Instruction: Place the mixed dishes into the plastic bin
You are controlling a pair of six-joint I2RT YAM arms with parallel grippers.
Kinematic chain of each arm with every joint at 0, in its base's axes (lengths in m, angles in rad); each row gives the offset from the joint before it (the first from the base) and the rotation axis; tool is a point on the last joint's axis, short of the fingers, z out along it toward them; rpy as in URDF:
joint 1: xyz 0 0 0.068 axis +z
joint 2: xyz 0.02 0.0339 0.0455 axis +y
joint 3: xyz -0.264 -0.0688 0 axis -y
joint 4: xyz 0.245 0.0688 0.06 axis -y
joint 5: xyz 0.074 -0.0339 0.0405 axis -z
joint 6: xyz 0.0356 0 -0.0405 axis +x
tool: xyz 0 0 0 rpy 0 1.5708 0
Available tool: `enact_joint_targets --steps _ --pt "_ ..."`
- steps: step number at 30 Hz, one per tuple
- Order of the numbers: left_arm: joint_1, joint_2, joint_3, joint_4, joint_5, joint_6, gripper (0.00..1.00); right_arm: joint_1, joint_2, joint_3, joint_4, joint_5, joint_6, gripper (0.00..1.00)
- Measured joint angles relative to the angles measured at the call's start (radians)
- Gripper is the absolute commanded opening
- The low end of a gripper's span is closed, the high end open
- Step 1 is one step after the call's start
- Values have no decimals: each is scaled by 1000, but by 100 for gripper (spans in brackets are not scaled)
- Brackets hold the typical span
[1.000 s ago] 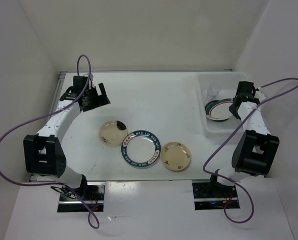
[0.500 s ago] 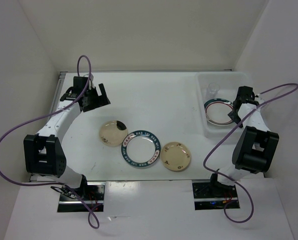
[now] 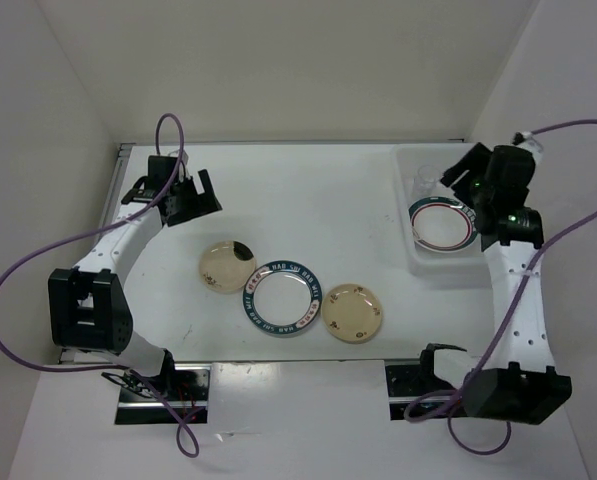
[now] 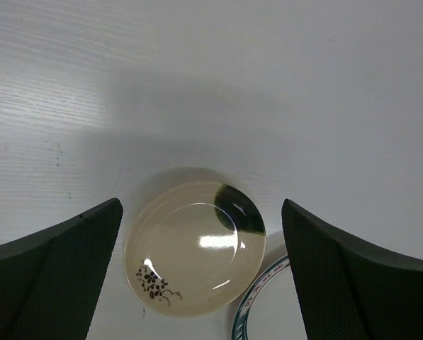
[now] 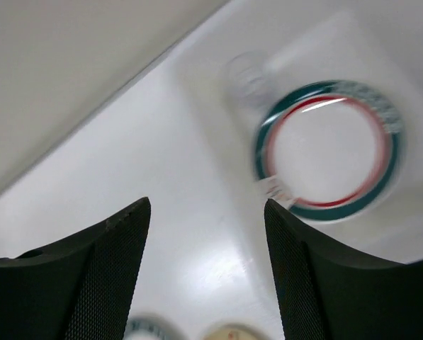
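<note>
Hovering over the bin (image 3: 433, 265), your right gripper (image 5: 206, 204) is spread wide, empty; teal-rimmed plate (image 5: 328, 149) inside. Left gripper (image 4: 200, 205) spread wide above cream plate (image 4: 190, 265).

The white surface (image 3: 328, 200) in front of me carries three plates in a row near its middle. On my left lies a cream plate (image 3: 226, 267) with a little flower mark and a dark patch on its far edge (I cannot tell what the patch is). Touching it is a white plate with a dark teal rim (image 3: 282, 297). A second cream plate (image 3: 353, 312) touches that one on my right. The plastic bin (image 3: 428, 262) sits in the far right corner.
</note>
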Motion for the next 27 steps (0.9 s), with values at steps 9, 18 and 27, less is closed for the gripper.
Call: enact_joint_targets --steps 9,18,27 --pt "48 -1 -36 8 10 -2 100 465 126 -166 22 -243 -68 71" --pt "52 -17 -72 7 13 -5 100 549 357 -180 50 -445 -167 71" --pt "52 -29 -100 15 13 -5 100 602 602 -131 60 -587 -274 70"
